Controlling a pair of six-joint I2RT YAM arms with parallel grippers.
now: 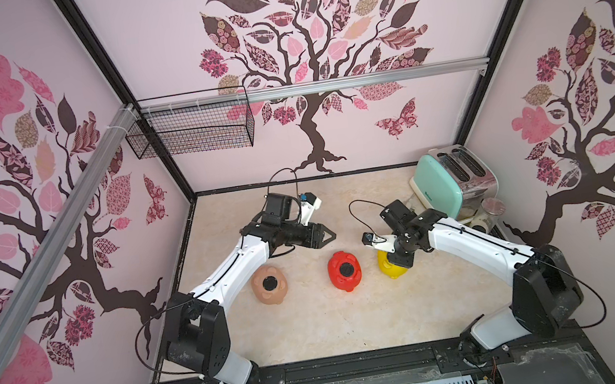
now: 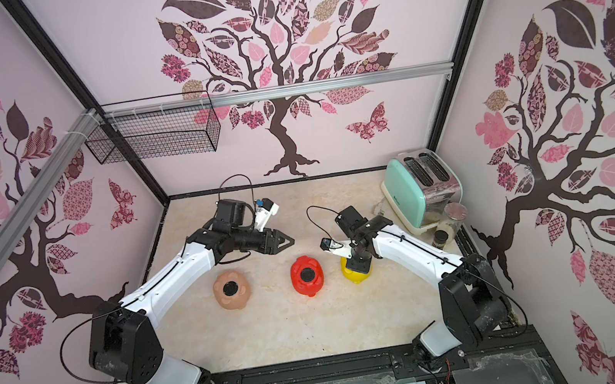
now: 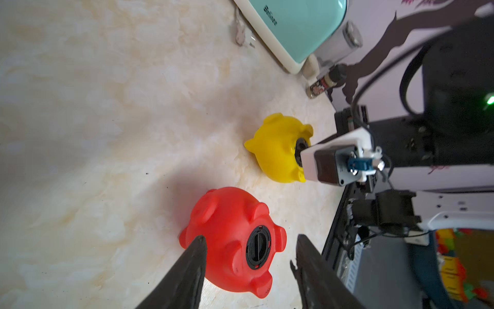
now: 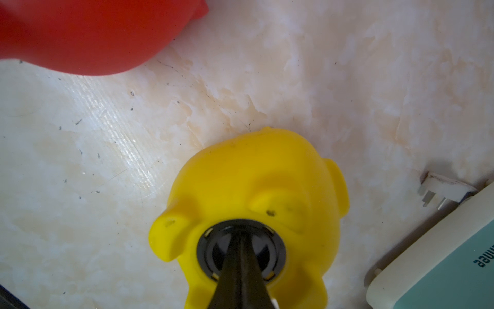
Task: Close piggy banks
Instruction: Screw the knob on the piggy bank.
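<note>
A cream marbled tabletop (image 1: pixel 315 321), boxed by pink tree-print walls (image 1: pixel 390 129), holds a row of glossy plastic belly-up pigs: peach-pink piggy bank (image 1: pixel 269 284), red piggy bank (image 1: pixel 345 273), yellow piggy bank (image 1: pixel 387 271). The left gripper (image 1: pixel 328 234) hangs apart and empty; the right gripper (image 4: pixel 239 236), tips together, rests on the yellow one's black round plug (image 4: pixel 211 248).

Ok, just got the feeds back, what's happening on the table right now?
All three piggy banks lie belly-up. The right gripper, its fingers shut, is pressing its tips into the black plug in the belly hole of the yellow piggy bank. The peach piggy bank and the red piggy bank already have theirs in place. The left gripper hovers open and empty above the table, just beyond the red one.
</note>
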